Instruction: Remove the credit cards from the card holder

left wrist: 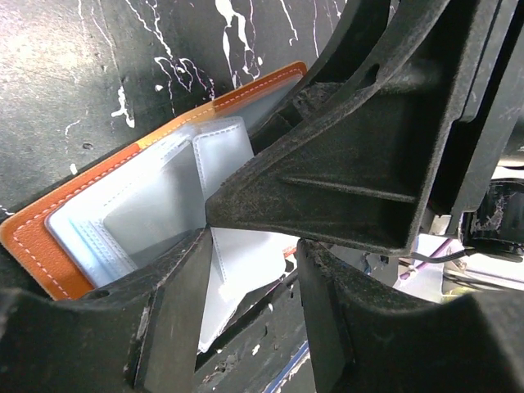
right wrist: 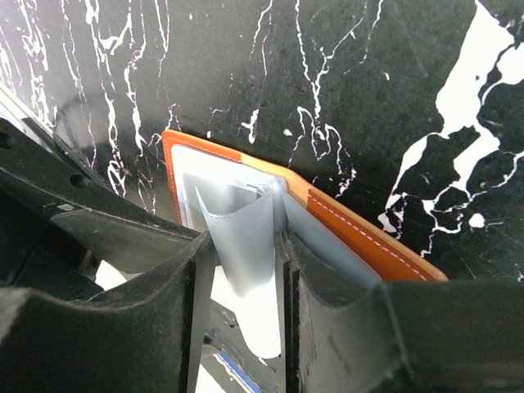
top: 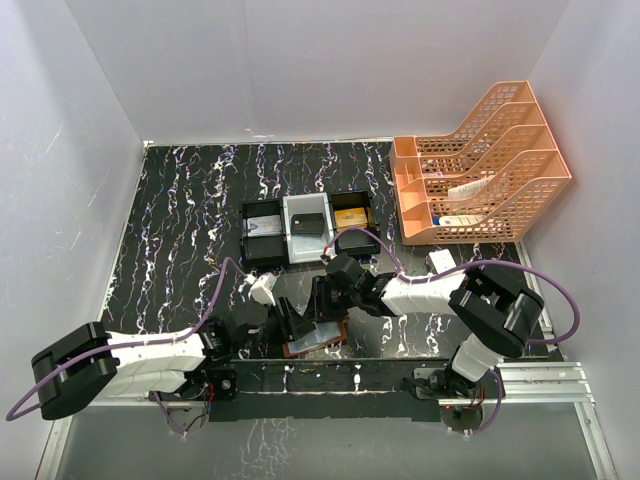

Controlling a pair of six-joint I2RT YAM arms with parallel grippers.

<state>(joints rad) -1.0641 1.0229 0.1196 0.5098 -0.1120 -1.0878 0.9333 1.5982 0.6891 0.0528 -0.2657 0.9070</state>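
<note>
Brown leather card holder (top: 315,338) open flat on table (top: 180,220) between arms. Right gripper (right wrist: 244,254) opening around curled pale sheet (right wrist: 237,217): thin, bendy, likely slick; hold free edge firmly. Left gripper (left wrist: 250,254) parted, gripping nothing.

right tool (right wrist: 246,241) blocking card holder (right wrist: 360,237), tray (top: 262,206) behind

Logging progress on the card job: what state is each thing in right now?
card holder: open, spread flat on the table.
pale sheet: standing up out of the holder, curled; card or pocket flap unclear.
right tool: opening around the pale sheet.
left tool: open, over the holder's edge.
</note>
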